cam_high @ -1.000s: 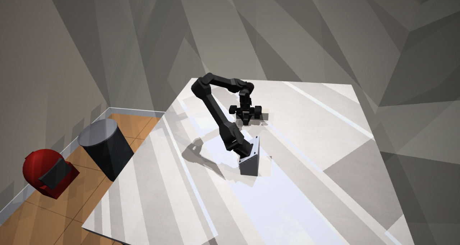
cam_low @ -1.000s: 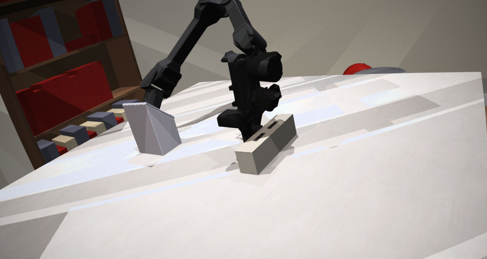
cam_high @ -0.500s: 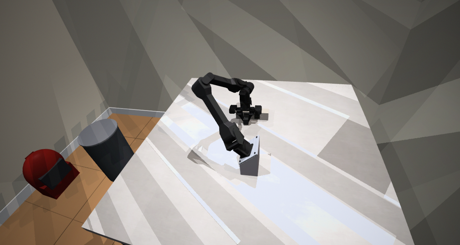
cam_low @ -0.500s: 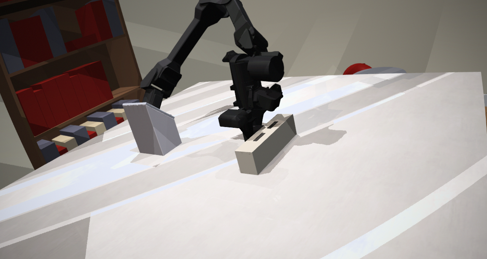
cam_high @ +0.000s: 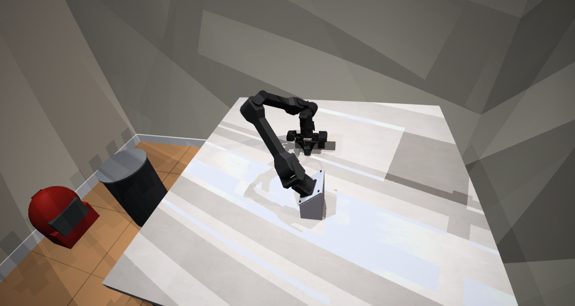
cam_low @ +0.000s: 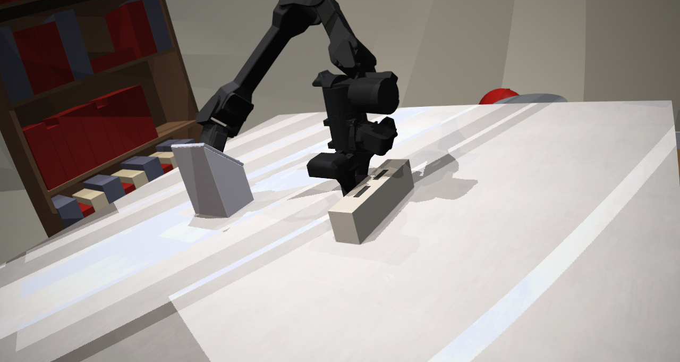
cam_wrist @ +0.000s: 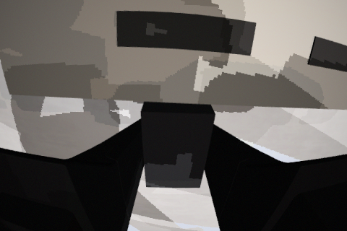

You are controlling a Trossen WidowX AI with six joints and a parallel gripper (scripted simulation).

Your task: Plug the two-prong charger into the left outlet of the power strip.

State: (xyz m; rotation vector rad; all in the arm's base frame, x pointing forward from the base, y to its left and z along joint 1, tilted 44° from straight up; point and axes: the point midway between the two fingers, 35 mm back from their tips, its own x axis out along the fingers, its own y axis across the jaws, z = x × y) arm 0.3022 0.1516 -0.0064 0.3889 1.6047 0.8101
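You're looking at background clutter only — a dark bin (cam_high: 130, 185) is standing on the wood floor (cam_high: 60, 272) beside the table (cam_high: 402, 263), a red helmet (cam_high: 60, 215) is lying near it, and a bookshelf (cam_low: 90, 74) is sitting behind the table — holding red binders.
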